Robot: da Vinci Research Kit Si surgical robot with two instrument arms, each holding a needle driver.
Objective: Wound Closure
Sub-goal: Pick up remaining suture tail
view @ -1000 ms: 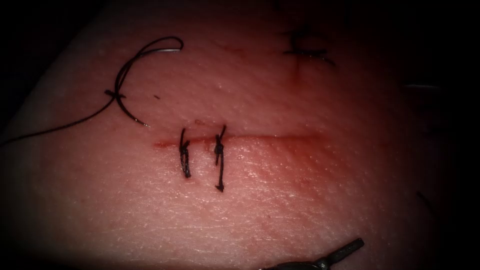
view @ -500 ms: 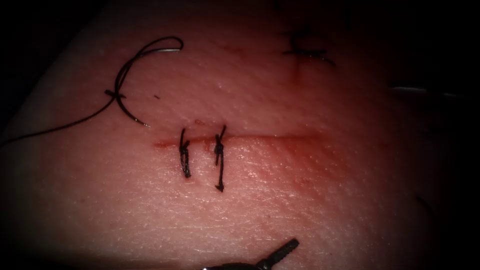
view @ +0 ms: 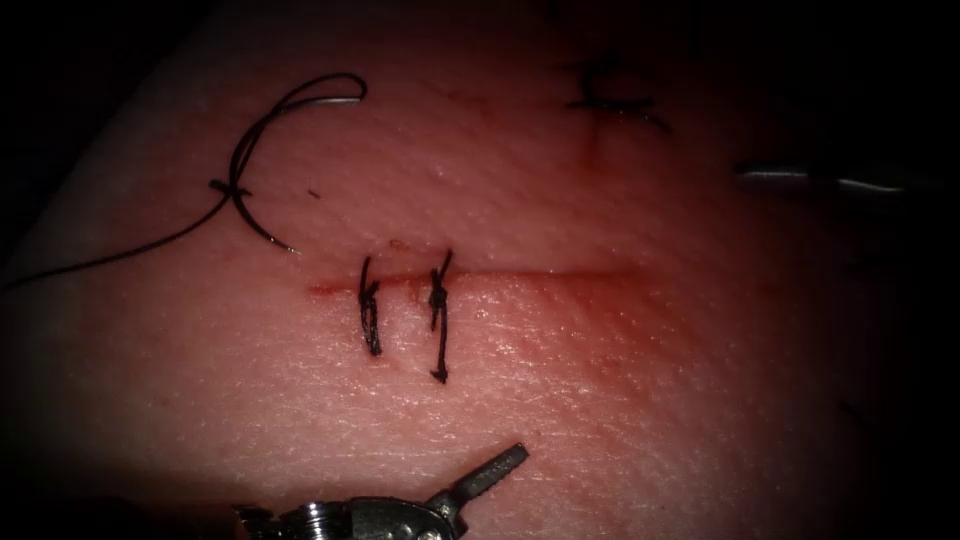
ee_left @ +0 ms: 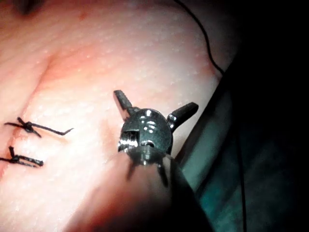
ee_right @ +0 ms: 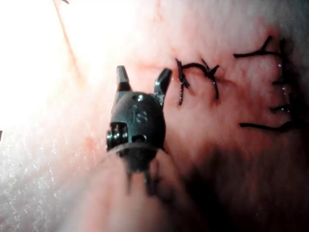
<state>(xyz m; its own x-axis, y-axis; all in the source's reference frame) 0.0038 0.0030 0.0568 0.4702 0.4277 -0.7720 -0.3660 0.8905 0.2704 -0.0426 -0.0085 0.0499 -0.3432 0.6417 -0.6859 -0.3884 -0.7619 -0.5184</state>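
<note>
Surroundings are pretty dark here. The black backdrop (view: 60,60) at the far left swallows everything, and the far right edge goes just as dark. Lighting looks like one strong pool, brightest around the middle and the near side, fading fast toward the edges. From the left wrist view there's a dark teal, smooth-looking surface (ee_left: 256,183), with a paler grey-green strip (ee_left: 211,145) along its border. Can't tell if that's a tray or a drape.

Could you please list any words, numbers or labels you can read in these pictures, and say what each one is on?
"18", roughly: faint raised marking on the right end effector housing, seen in the right wrist view; the second character is uncertain.
Left end effector: no readable marking.
Tissue: no text.
</note>
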